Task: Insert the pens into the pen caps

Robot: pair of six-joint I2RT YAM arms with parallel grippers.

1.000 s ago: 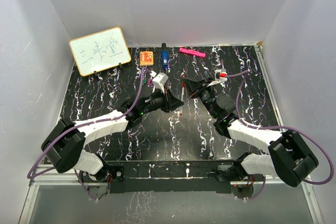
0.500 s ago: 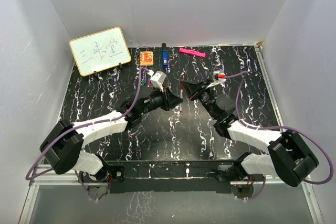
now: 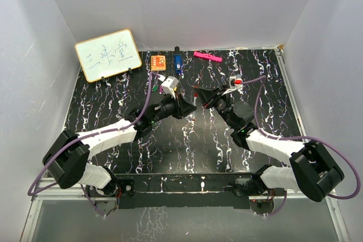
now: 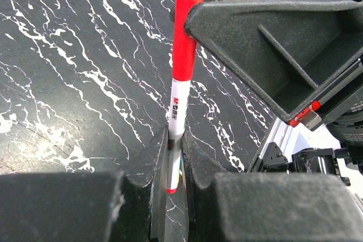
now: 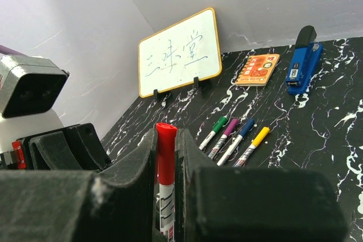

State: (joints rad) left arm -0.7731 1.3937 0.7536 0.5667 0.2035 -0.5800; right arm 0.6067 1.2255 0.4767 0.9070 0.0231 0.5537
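Red-capped white marker pen (image 4: 177,103) held between both arms over the middle of the black, white-veined desk (image 3: 170,151), a little toward the far side. Jaws of the left gripper (image 4: 173,165) clenched on the lower barrel, with the pen's small red tail end poking out below them. Jaws of the right gripper (image 5: 166,160) clenched on the red plastic cap (image 4: 185,38) at the pen's other end. Right wrist view shows the cap's top standing just proud of the pads. Cap and barrel sit in one straight line and meet with no gap visible. Printed lettering on the barrel just under the cap. In the overhead view the two grippers face each other tip to tip, the pen running near-to-far between them with the cap at the far end. Whether the tail touches the desk: cannot tell. Four more thin white pens (image 5: 229,130) with green, purple, blue and yellow ends lie side by side on the desk, roughly parallel, left of the held pen and toward the back. Behind them, along the back wall: small wood-framed whiteboard (image 3: 108,55) with handwritten characters, propped on black feet at far left. Next, an orange square pad (image 3: 158,62), then a blue stapler (image 3: 177,63) just beside it. Thick pink bar (image 3: 207,56) lies flat further right.
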